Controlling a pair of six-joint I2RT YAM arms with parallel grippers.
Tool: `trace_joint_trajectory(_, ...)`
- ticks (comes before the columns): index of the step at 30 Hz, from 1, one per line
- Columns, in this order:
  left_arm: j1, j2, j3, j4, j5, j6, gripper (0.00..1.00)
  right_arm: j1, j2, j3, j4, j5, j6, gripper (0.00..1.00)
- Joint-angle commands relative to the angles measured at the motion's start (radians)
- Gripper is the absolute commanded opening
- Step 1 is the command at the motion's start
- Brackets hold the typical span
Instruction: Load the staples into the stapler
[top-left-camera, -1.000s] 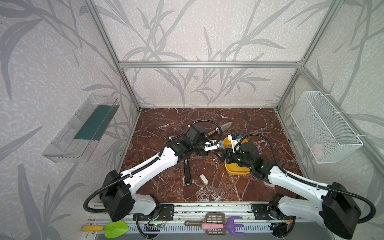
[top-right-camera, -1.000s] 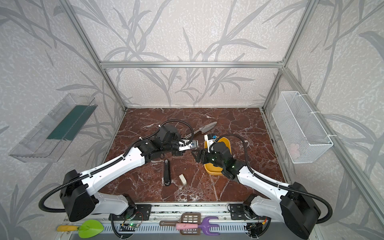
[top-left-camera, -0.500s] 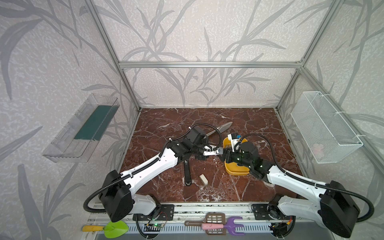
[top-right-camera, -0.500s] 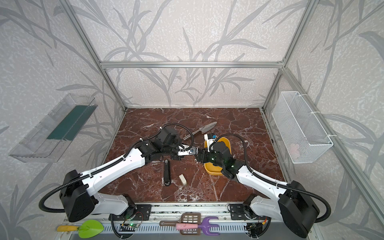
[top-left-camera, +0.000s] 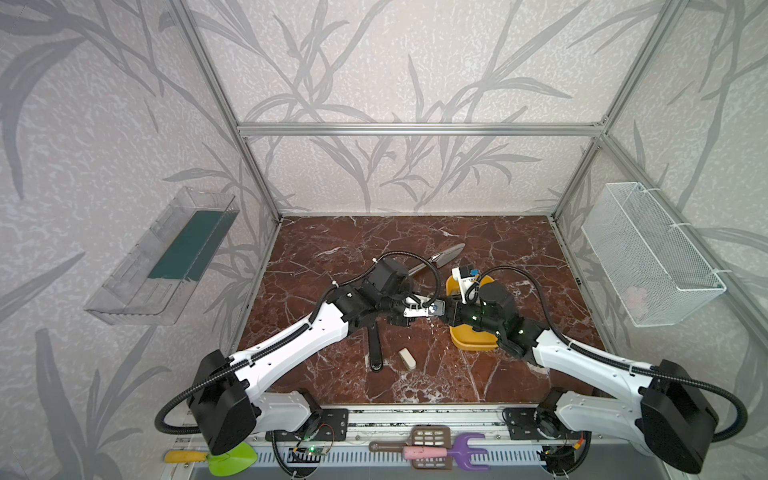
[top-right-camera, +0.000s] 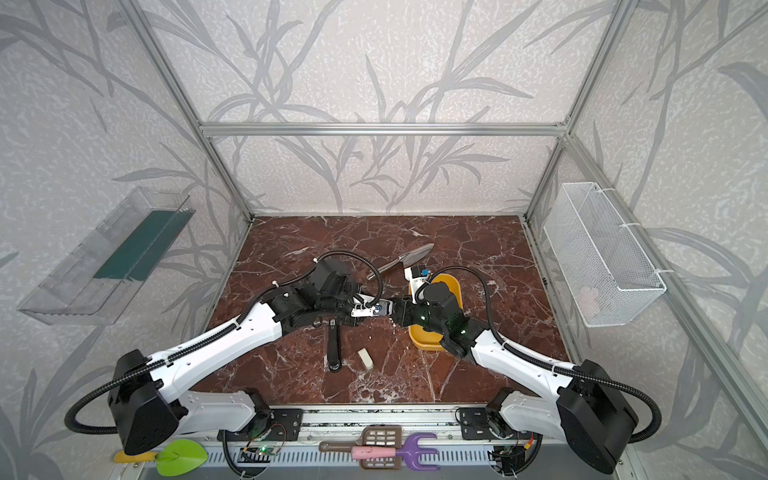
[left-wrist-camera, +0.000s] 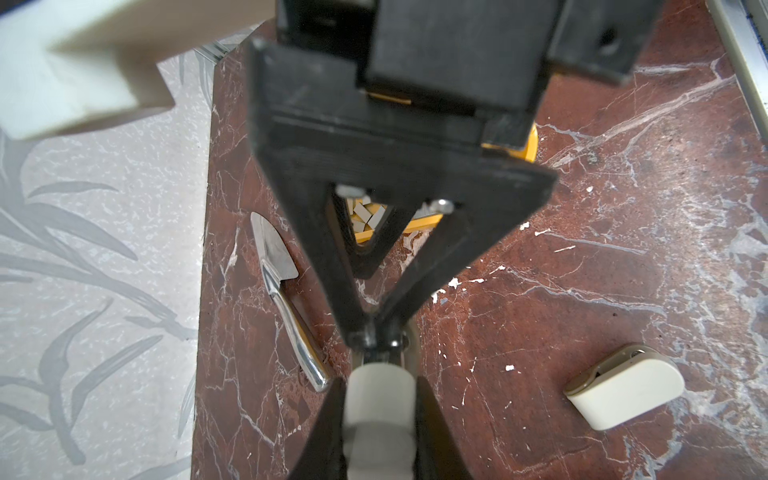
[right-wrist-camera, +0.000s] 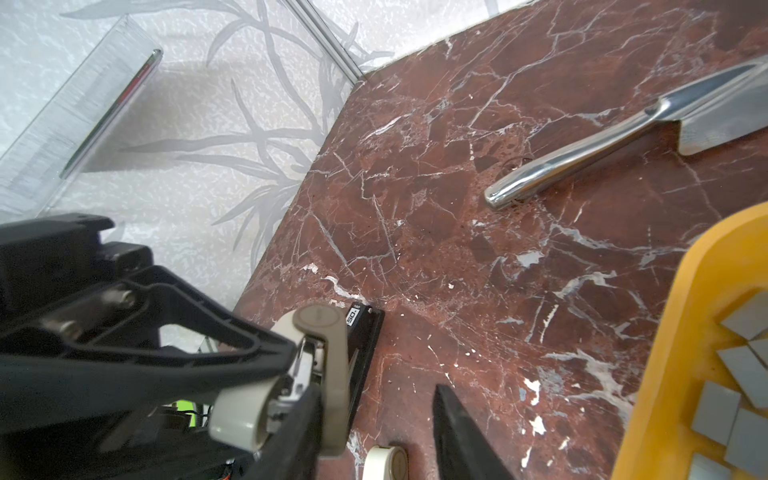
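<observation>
Cream-and-taupe stapler (top-left-camera: 420, 311) held clear of the red marble worktop (top-left-camera: 332, 249) near its centre, pinched at the 9 o'clock end by the left end effector (top-left-camera: 406, 311). Right end effector (top-left-camera: 442, 309) at the 3 o'clock end, fingers partly spread astride the stapler's tip; firm contact not discernible. Grey staples (right-wrist-camera: 744, 365) loose in the yellow tray (top-left-camera: 473, 347) at 3 o'clock, partly under the right arm. Steel trowel (top-left-camera: 440, 259) at 12 o'clock; black bar-shaped tool (top-left-camera: 376, 353) at 7 o'clock.
</observation>
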Motion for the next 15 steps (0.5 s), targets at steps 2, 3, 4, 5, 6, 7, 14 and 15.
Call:
trace_joint_trajectory(2,-0.012,-0.058,0.004,0.048,0.091,-0.019,0.0,-0.004,0.033,0.025,-0.036,0.043,0.001,0.42)
trace_joint_trajectory(3,-0.012,-0.064,0.001,0.054,0.092,-0.023,0.0,-0.004,0.035,0.027,-0.041,0.049,0.001,0.42)
trace_joint_trajectory(4,-0.011,-0.068,-0.003,0.058,0.095,-0.023,0.0,-0.004,0.038,0.027,-0.045,0.054,0.002,0.42)
trace_joint_trajectory(5,-0.011,-0.071,-0.005,0.06,0.095,-0.023,0.0,-0.004,0.041,0.028,-0.05,0.058,0.004,0.42)
trace_joint_trajectory(6,-0.011,-0.075,-0.008,0.064,0.096,-0.025,0.0,-0.004,0.044,0.029,-0.054,0.062,0.004,0.42)
trace_joint_trajectory(7,-0.01,-0.077,-0.008,0.067,0.099,-0.028,0.0,-0.004,0.047,0.03,-0.054,0.062,0.006,0.41)
trace_joint_trajectory(14,-0.005,-0.095,-0.01,0.078,0.129,-0.047,0.0,-0.004,0.067,0.041,-0.061,0.055,0.009,0.4)
trace_joint_trajectory(15,-0.004,-0.096,-0.011,0.079,0.13,-0.049,0.0,-0.004,0.07,0.042,-0.06,0.053,0.009,0.4)
